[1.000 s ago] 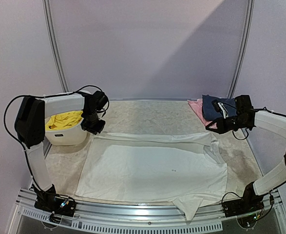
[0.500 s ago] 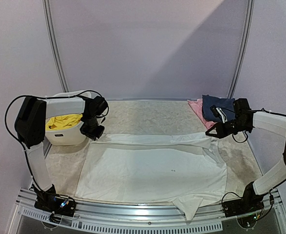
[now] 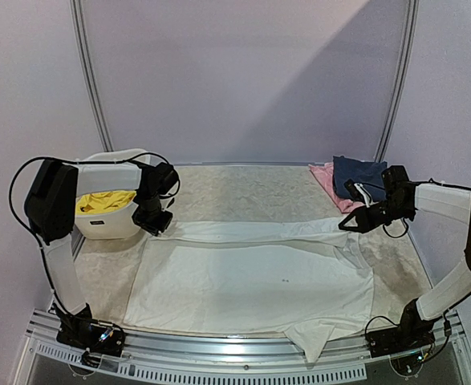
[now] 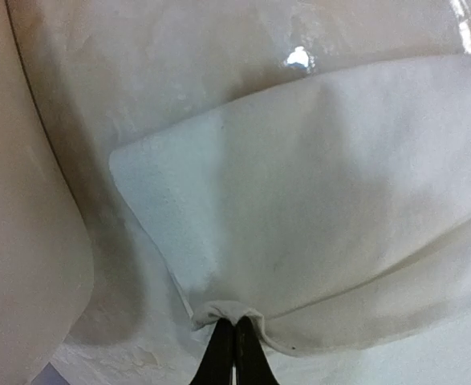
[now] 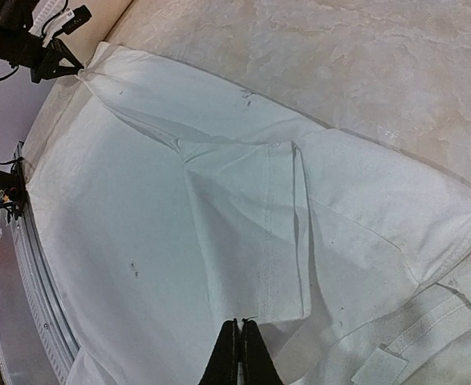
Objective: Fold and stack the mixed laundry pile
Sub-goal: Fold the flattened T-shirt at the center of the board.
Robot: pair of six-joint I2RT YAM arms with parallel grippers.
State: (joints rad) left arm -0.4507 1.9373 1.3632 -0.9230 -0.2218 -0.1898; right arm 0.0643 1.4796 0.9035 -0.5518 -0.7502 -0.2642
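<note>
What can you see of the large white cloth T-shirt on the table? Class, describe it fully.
The large white short-sleeved cloth T-shirt lies spread nearly flat on the beige marbled table, soft and lightly creased. Its far edge is turned over into a narrow band. One sleeve reaches past the table's near edge, and the other bunches at the right. The left tool and the right tool, both shut, pinch its far corners.

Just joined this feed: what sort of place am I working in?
Likely a lab test booth: plain lilac walls, a marble-look tabletop, and a white plastic basket beside a spread white T-shirt.
</note>
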